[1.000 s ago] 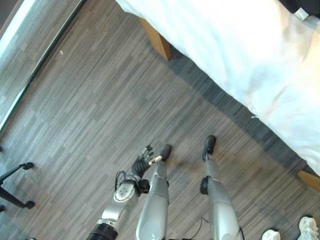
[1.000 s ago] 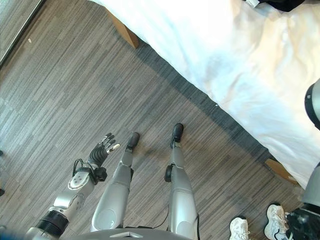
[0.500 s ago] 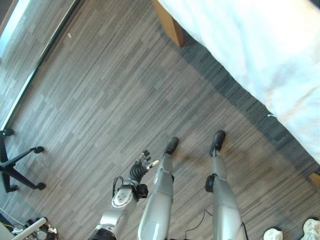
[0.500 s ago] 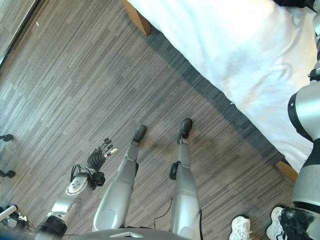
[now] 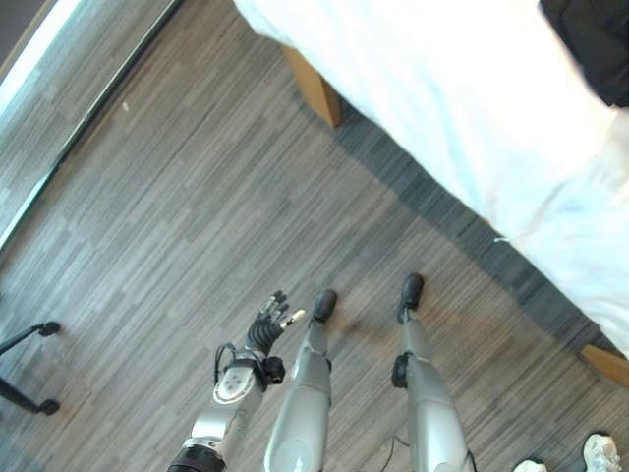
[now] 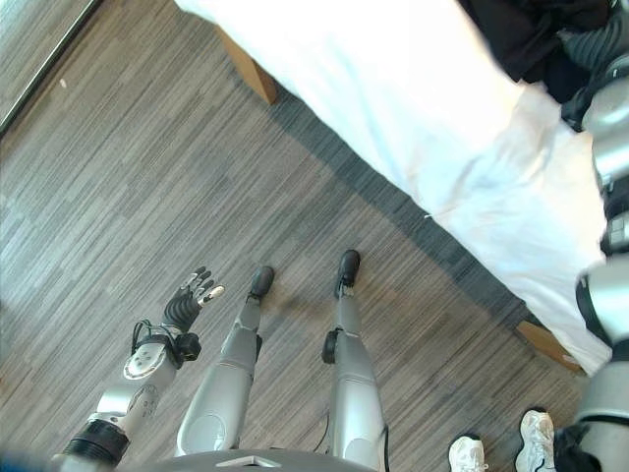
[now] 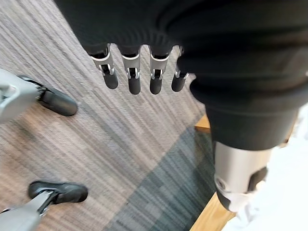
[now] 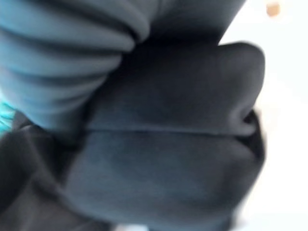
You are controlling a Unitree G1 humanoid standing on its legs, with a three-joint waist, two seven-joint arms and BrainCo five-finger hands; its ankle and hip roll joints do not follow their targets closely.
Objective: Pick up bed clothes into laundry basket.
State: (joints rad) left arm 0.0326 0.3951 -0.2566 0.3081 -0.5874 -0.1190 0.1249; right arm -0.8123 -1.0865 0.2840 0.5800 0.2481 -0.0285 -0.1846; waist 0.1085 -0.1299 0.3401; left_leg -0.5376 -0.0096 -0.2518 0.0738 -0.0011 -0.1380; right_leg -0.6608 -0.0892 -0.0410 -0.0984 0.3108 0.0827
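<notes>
A heap of dark clothes (image 6: 521,29) lies on the white-sheeted bed (image 5: 462,108), at the far right of the eye views. My right arm reaches up over the bed's edge, and my right hand (image 6: 593,44) is at the dark heap, its ribbed cover against the cloth. In the right wrist view dark cloth (image 8: 183,144) sits right up against the hand and hides its fingers. My left hand (image 5: 265,332) hangs low over the wooden floor, far from the bed, with straight fingers (image 7: 131,77) and nothing in it.
The bed's wooden legs (image 5: 313,87) (image 6: 545,344) stand on a darker floor strip along the bed's side. A person's white shoes (image 6: 536,442) are at the lower right. A black chair base (image 5: 25,393) sits at the far left.
More of the dark clothes has come into view. My right arm has reached further down over the bed to the dark heap. The left hand stays as it was.
</notes>
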